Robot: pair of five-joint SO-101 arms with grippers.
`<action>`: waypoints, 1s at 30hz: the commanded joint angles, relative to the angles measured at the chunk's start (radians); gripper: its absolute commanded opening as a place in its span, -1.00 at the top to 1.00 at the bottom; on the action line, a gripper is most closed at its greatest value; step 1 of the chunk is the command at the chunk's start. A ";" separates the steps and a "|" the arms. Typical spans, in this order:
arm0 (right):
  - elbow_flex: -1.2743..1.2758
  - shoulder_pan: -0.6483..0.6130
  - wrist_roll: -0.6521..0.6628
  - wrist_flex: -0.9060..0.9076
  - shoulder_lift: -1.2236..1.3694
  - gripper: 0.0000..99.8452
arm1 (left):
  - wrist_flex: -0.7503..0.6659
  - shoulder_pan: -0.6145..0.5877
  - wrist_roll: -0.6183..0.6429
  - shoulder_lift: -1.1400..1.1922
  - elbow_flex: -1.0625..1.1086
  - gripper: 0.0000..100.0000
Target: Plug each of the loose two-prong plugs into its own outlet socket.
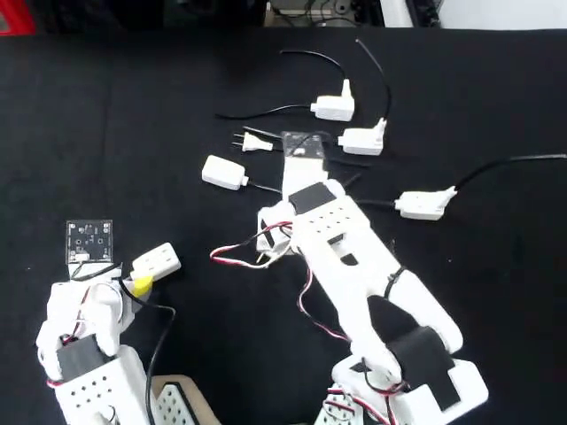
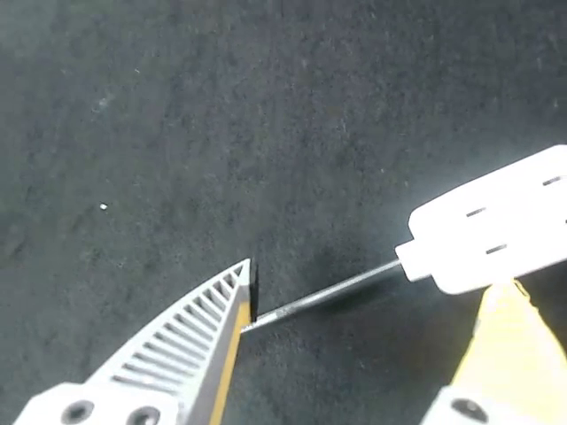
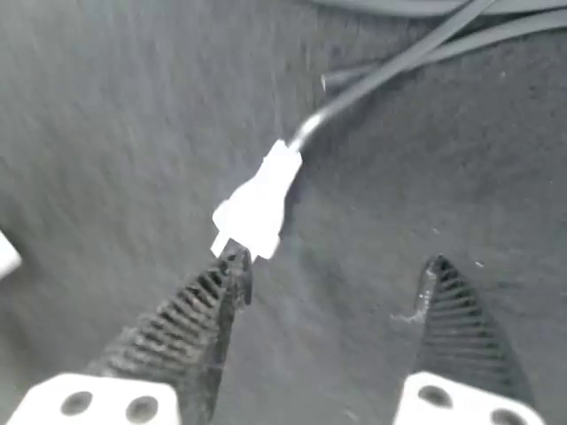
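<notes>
A loose white two-prong plug on a black cord lies on the black cloth, hidden in the high view under my right arm. My right gripper is open just short of it, one black fingertip touching the plug's prong end. A white outlet socket with several slots lies by my left gripper, which is open; its yellow finger sits under the socket's edge. That socket is at the left front.
Another white socket lies left of the right arm. Three more white sockets sit farther back and right, each seemingly with a plug in it. Black cords trail across the cloth.
</notes>
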 commanded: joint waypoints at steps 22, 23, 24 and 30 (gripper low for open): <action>0.242 -0.086 -0.196 -0.393 -0.018 0.75 | 0.006 0.021 -0.006 -0.014 -0.010 0.24; 0.239 -0.074 -0.196 -0.393 -0.018 0.75 | 0.006 0.021 -0.006 -0.014 -0.010 0.24; 0.239 -0.060 -0.198 -0.393 -0.018 0.75 | 0.006 0.021 -0.006 -0.014 -0.010 0.24; 0.243 -0.051 -0.209 -0.439 -0.016 0.75 | 0.006 0.021 -0.006 -0.014 -0.010 0.24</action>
